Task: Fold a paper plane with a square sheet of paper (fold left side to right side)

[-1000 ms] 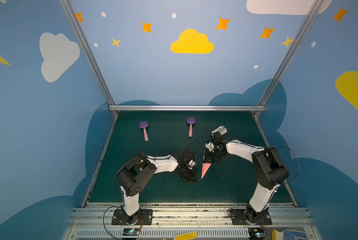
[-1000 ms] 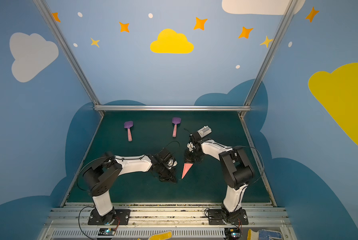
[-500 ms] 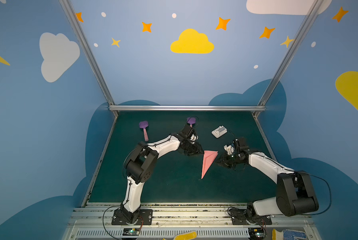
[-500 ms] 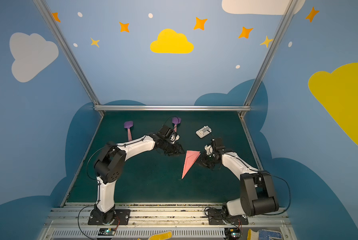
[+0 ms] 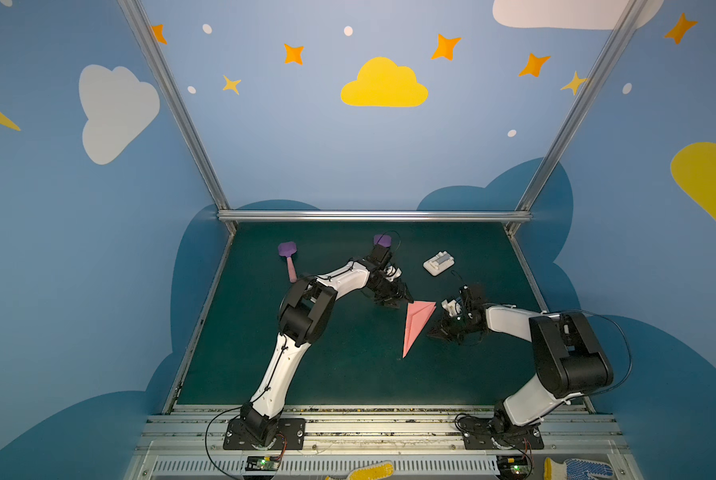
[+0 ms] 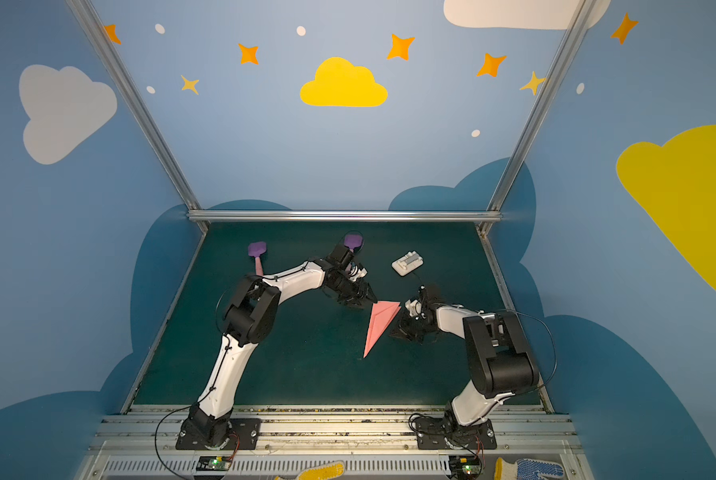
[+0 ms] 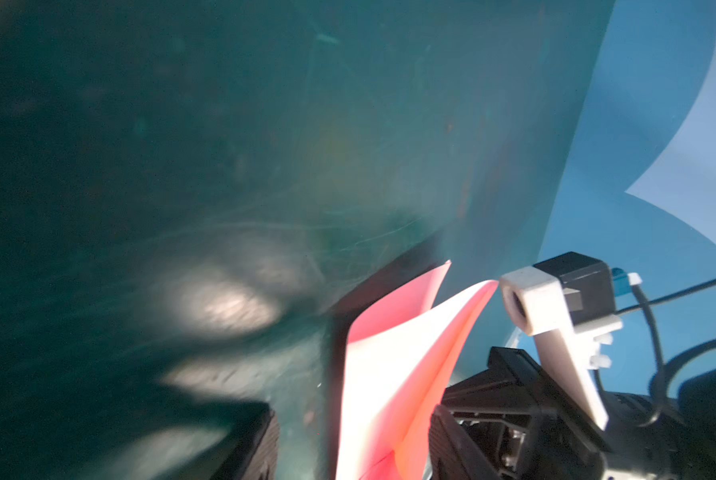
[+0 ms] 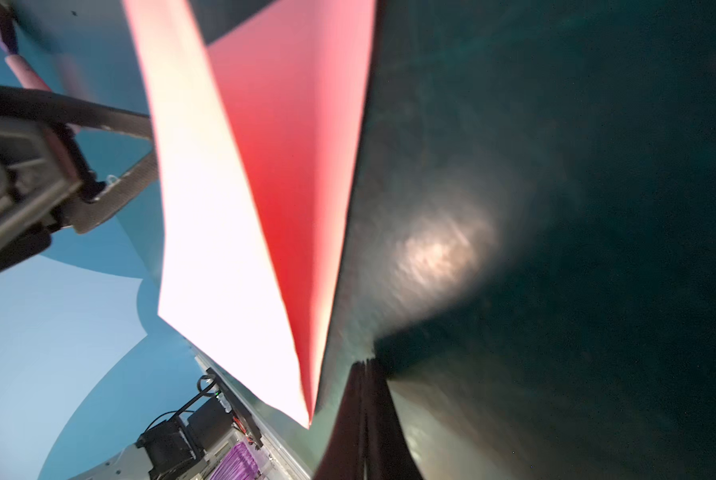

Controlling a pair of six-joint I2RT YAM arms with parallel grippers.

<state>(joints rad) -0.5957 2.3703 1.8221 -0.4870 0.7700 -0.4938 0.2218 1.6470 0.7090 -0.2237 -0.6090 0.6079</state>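
At 10 o'clock on the green mat point(image 5: 327, 374): a purple spatula point(image 5: 287, 257). Then the left gripper point(image 5: 402, 297), at 11 o'clock of the paper plane point(image 5: 415, 328), fingers point(image 7: 258, 444) apart; paper shows between them, contact probably none, view blurred. The paper plane lies on the mat at 3 o'clock of its centre, nose toward 7 o'clock. At the plane's 3 o'clock, just beside: the right gripper point(image 5: 434, 333), jaws together, holding nothing.

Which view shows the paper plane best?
Both top views: the paper plane lies whole on the green table, nose to tail. The left wrist view shows only part of it, close up; the right wrist view shows a cropped, overexposed stretch down to the nose.
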